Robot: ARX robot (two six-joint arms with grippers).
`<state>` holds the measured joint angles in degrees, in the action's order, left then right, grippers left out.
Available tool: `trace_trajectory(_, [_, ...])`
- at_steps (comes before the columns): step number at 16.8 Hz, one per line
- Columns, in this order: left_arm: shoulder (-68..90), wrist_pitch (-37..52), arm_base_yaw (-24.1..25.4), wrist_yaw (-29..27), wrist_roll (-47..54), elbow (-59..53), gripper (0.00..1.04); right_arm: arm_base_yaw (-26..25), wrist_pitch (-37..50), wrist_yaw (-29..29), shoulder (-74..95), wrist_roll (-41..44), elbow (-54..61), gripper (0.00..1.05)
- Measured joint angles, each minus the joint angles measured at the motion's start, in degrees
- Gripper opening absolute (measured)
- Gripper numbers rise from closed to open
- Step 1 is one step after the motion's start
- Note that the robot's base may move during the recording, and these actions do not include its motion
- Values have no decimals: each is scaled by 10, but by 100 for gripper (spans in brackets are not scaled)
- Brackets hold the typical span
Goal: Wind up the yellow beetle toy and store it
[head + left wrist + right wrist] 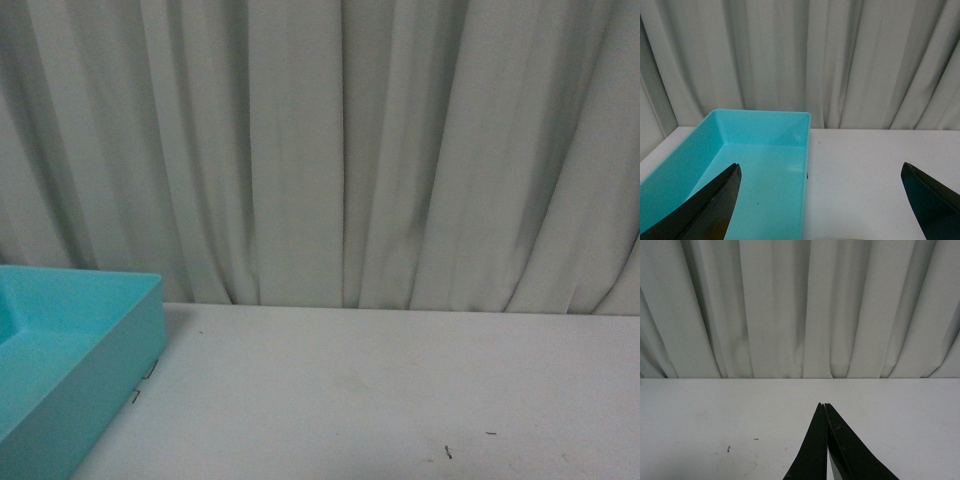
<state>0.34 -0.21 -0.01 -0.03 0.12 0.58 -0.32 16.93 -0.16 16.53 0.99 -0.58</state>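
In the left wrist view my left gripper (820,165) is open, its dark fingers (715,205) spread wide above the table beside the teal bin (807,150). One finger hangs over the bin's inside, the other over the white tabletop. A thin yellow sliver (852,238) shows at the picture's edge between the fingers; too little of it shows to tell whether it is the yellow beetle toy. My right gripper (823,404) is shut with nothing in it, low over the bare table. Neither gripper appears in the front view.
The teal bin (90,390) stands at the table's left side, and nothing shows inside it. The white tabletop (400,390) runs back to a pale pleated curtain (320,150). A few small dark specks (447,452) lie on the table.
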Motion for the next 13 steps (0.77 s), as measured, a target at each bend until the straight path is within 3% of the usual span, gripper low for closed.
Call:
trace_trajectory(8, [0,0,0,0,0,0,98,0,-67,0,-63,0,0,2])
trace_trajectory(9, [0,0,0,0,0,0,98,0,-87,0,-77,0,0,2])
trace_trajectory(10, [0,0,0,0,0,0,98,0,-173,0,-140,-1,0,2])
trace_trajectory(13, [0,0,0,0,0,0,98,0,-172,2,-163,-1,0,2])
